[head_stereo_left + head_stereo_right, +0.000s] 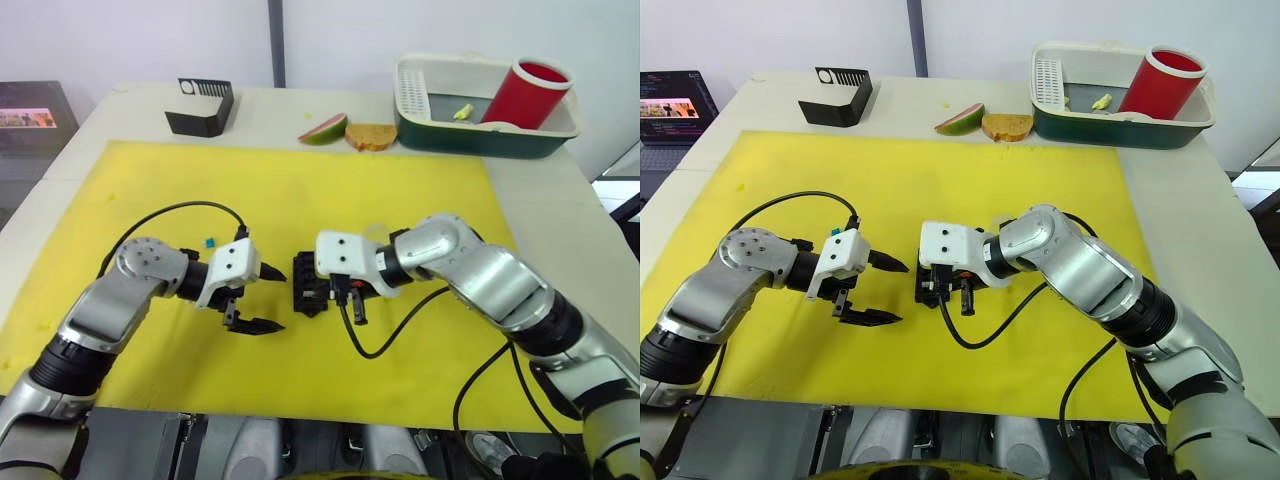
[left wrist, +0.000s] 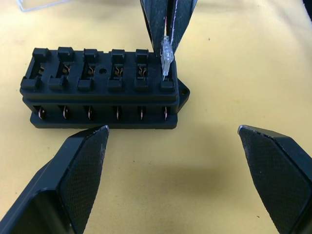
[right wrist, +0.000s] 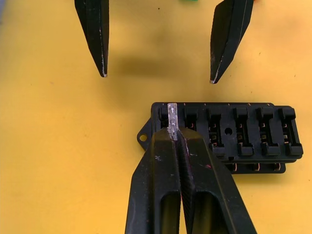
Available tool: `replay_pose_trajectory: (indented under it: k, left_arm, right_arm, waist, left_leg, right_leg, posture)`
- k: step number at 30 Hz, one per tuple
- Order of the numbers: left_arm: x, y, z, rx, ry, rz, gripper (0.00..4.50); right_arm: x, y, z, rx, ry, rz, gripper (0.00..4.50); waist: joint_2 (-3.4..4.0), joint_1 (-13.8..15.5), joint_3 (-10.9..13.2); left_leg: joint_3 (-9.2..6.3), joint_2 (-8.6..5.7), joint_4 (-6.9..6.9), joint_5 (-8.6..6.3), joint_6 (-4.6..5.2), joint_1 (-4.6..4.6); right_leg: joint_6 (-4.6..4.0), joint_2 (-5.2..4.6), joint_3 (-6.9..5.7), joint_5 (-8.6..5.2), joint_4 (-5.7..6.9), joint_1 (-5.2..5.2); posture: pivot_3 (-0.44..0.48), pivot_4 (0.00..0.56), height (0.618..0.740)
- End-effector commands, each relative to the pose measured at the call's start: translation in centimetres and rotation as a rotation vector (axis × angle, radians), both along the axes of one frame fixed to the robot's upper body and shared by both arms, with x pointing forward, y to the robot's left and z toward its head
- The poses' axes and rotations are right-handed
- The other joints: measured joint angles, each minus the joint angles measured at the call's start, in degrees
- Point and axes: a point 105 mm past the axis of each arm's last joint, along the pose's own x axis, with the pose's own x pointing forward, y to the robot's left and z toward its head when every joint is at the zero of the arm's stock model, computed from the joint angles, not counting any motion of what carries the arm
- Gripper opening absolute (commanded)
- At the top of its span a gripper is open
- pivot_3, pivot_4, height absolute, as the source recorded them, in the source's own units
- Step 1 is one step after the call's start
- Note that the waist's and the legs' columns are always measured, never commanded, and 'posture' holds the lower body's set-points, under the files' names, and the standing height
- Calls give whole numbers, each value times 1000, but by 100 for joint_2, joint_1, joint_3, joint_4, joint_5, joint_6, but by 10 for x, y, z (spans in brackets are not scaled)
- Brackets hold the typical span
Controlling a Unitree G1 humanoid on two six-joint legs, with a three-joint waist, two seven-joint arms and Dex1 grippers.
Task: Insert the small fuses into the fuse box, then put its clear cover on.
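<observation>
Over fuse box (image 2: 100,87) end slot, right end effector (image 3: 173,134) pinching clear fuse (image 2: 166,55), left end effector (image 2: 175,141) apart, no legible writing.

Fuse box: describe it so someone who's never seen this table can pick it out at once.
On the yellow mat, look at the middle of the near half, between the two grippers. The fuse box is the low black block there, with a row of slots along its top; the right gripper holds a clear fuse at its end slot. The black slotted holder lies off the mat at the table's far edge.
</observation>
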Motion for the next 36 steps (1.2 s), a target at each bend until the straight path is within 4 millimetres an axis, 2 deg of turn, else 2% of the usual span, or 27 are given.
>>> replay_pose_trajectory:
  k: [1, 33, 36]
  left_arm:
    - [-2, -3, 4, -4, -25, -23, 4460]
    - [-2, -4, 3, -8, -37, -12, 4460]
    - [-1, -4, 3, -7, -38, -13, 4500]
  right_arm:
    - [-1, -1, 3, -5, -25, 19, 0]
    - [2, -1, -2, -48, -58, 70, 0]
    - [1, 0, 2, -36, -54, 73, 984]
  waist:
    - [0, 0, 0]
    - [0, 0, 0]
    - [0, 1, 0]
  left_leg:
    - [0, 0, 0, 0, 0, 0]
    - [0, 0, 0, 0, 0, 0]
    - [0, 0, 0, 0, -1, 0]
  right_leg:
    - [0, 0, 0, 0, 0, 0]
    - [0, 0, 0, 0, 0, 0]
    - [0, 0, 0, 0, 0, 0]
  posture:
    - [0, 150, 740]
    - [0, 150, 740]
    - [0, 150, 740]
